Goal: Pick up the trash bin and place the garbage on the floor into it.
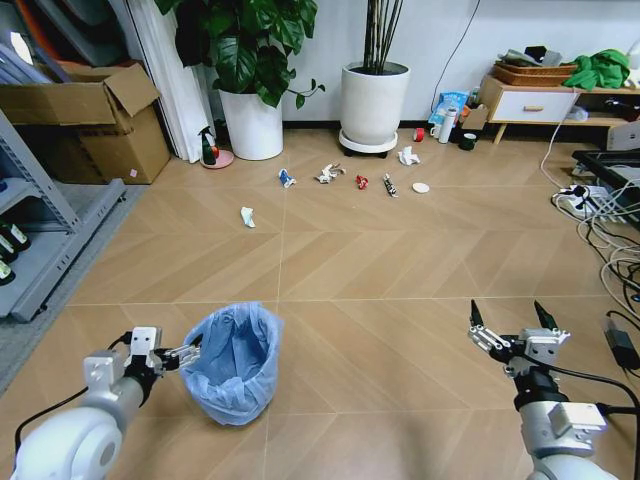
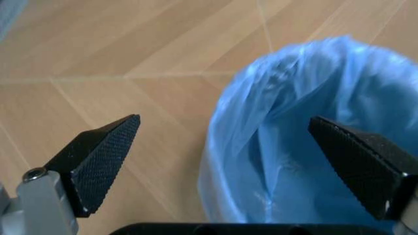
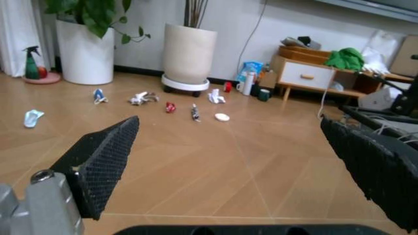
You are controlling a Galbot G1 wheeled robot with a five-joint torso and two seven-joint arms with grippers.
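Left tool (image 1: 190,351) spread astride trash bin (image 1: 234,362) rim, blue liner

Left arm: pale grey jointed limb, low at the robot's left, forearm reaching forward and inward. Left tool (image 1: 190,351): silver-bodied, two black textured wedge-shaped fingers (image 2: 98,159), spread wide apart, tips pointing toward the robot's right.

Right arm: pale grey jointed limb, low at the robot's right, wrist raised, black cable along it. Right tool (image 1: 512,320): silver-bodied, two black pointed fingers (image 3: 101,164), spread wide, tips angled up and forward, nothing between them.
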